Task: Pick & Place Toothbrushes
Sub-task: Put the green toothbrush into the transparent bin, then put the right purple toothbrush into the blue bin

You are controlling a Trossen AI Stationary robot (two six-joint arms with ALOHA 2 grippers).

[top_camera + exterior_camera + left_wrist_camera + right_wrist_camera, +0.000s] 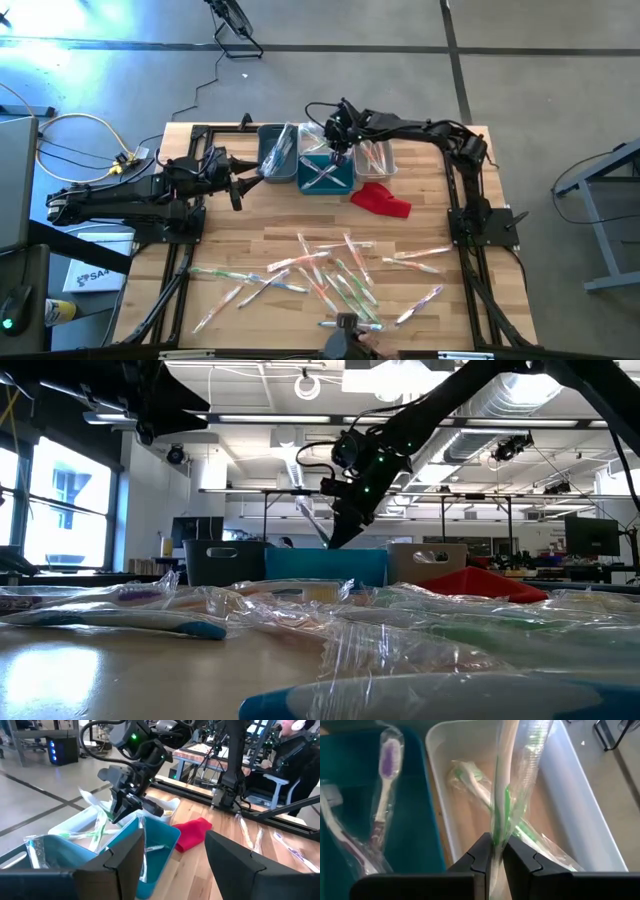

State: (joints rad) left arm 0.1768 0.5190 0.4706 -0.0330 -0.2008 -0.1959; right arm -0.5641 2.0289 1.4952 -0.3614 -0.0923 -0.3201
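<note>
Table: light wooden butcher-block top (250,250) inside a black frame, on a grey concrete floor (560,70).
Loose toothbrushes: many wrapped toothbrushes (330,275) lie scattered on the near half of the table (green, orange, blue and white handles).
Red cloth: crumpled cloth (381,199) just beside the bins.
Bins: grey bin (276,150), teal bin (326,172) and white bin (376,157) in a row at the far side.
Right gripper: right gripper (492,851) hangs above the white bin, fingers pinched on a green-and-white wrapped toothbrush (506,785).
Left gripper: left gripper (170,855) waits near the grey bin, fingers wide apart, holding nothing.
Room: open workshop with ceiling ducts (520,400), desks and monitors.
</note>
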